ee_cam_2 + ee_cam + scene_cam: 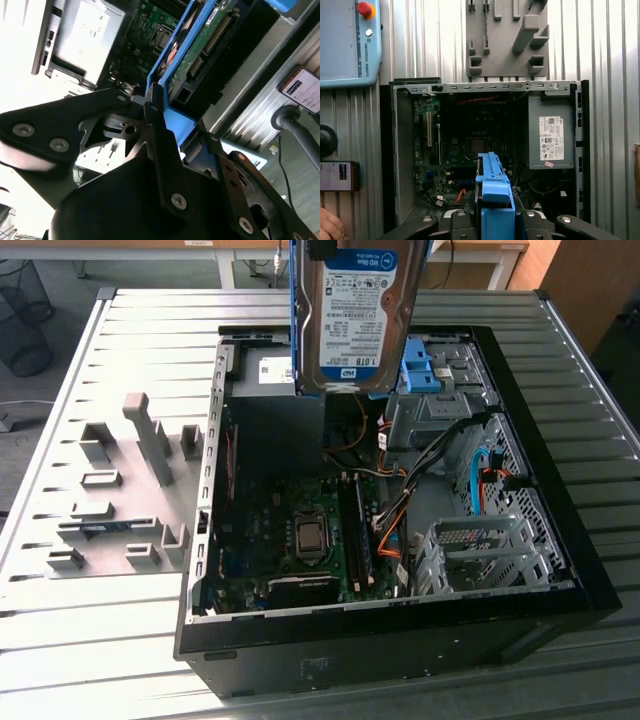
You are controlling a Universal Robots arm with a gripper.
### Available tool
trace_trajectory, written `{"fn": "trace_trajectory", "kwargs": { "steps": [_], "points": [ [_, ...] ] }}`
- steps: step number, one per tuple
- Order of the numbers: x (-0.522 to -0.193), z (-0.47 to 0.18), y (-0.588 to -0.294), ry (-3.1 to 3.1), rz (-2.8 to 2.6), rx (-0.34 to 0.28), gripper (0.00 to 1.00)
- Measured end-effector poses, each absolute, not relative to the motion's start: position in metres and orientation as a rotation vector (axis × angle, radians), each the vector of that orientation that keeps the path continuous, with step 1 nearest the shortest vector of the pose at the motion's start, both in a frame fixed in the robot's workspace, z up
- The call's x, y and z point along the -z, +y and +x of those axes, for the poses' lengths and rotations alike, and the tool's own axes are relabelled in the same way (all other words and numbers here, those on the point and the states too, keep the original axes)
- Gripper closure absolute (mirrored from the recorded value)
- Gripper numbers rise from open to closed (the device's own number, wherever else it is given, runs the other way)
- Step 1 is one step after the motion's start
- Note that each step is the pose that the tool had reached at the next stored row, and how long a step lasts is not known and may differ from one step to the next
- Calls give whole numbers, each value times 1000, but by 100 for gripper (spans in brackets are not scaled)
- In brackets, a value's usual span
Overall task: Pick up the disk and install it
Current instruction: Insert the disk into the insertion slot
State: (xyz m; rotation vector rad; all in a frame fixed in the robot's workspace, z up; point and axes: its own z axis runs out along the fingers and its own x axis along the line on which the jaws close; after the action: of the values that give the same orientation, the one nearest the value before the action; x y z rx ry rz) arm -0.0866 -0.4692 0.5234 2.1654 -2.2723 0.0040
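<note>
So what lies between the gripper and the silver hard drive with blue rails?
Only its blue plastic rail: in the second wrist view the gripper has its jaws shut directly on that rail, with no gap.

Premises assessed as a robotics laboratory or test workshop. Grounds:

- A ribbed metal table [80, 660] carries an opened desktop computer case [400, 665] with boards and cabling exposed.
- Toward the exterior view's left of the case lies a grey fixture plate [120, 490] with raised holders.
- Robot fingers [160, 145] clamp the disk [352, 315] above the case.
- A robot control pendant [345, 45] with a red stop button [363, 8] rests on the table, with a phone [337, 176] nearby.
- Beyond the far edge are a wire waste basket [22, 315] and wooden furniture [585, 280].
</note>
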Motion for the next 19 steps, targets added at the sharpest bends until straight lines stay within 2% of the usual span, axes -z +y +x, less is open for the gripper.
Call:
{"fn": "trace_trajectory", "kwargs": {
  "steps": [14, 19],
  "points": [
    [-519, -32, -473, -2271, 2164, -5, 64],
    [-517, -31, -487, -2271, 2164, -5, 64]
  ]
}}
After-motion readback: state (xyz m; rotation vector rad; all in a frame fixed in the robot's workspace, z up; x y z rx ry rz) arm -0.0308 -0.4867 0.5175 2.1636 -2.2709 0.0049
